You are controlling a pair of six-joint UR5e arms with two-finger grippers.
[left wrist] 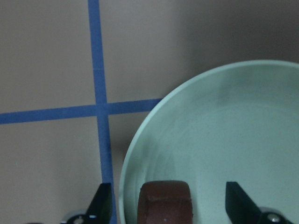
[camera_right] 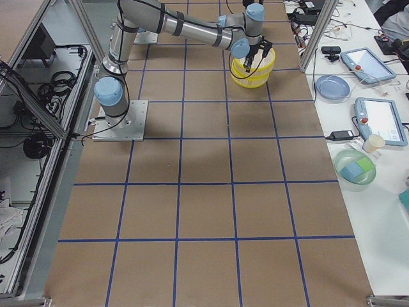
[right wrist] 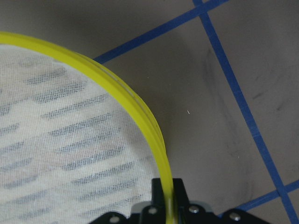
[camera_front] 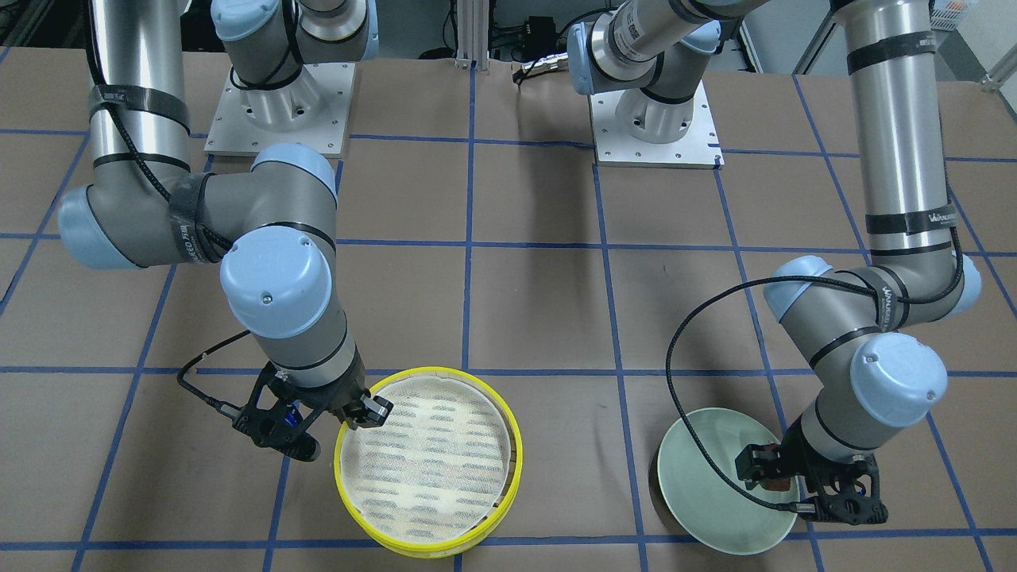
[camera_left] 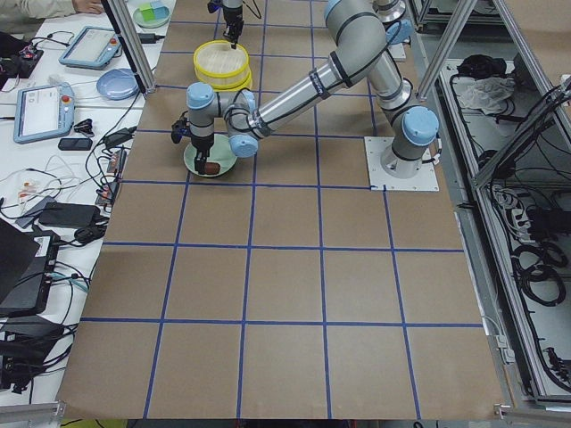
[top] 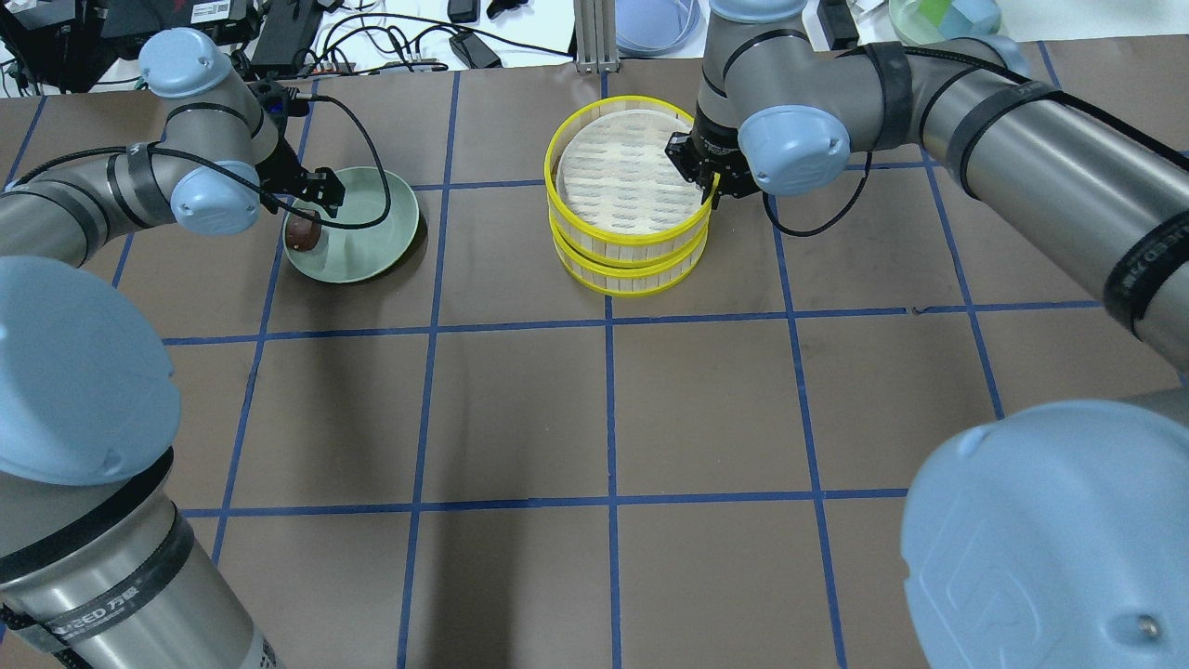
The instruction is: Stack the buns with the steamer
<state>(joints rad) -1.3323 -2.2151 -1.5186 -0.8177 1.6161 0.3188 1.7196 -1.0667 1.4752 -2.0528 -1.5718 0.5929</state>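
Observation:
The steamer's two yellow-rimmed tiers (top: 632,200) stand stacked at the far centre of the table. My right gripper (top: 701,181) is shut on the top tier's yellow rim (right wrist: 140,112), one finger inside and one outside. The top tier's white mesh (camera_front: 429,453) is bare. The dark reddish-brown bun (top: 304,234) lies on the mint-green plate (top: 372,232). My left gripper (left wrist: 169,199) is open and low over the plate, with the brown bun (left wrist: 166,207) between its fingers and untouched. The cream-white bun is out of view.
The table is brown with a blue tape grid (top: 608,409). Cables and boxes (top: 399,37) lie beyond its far edge. A side bench holds tablets (camera_right: 380,118) and a blue plate (camera_right: 332,84). Both arm bases (camera_front: 278,119) stand at the robot's side.

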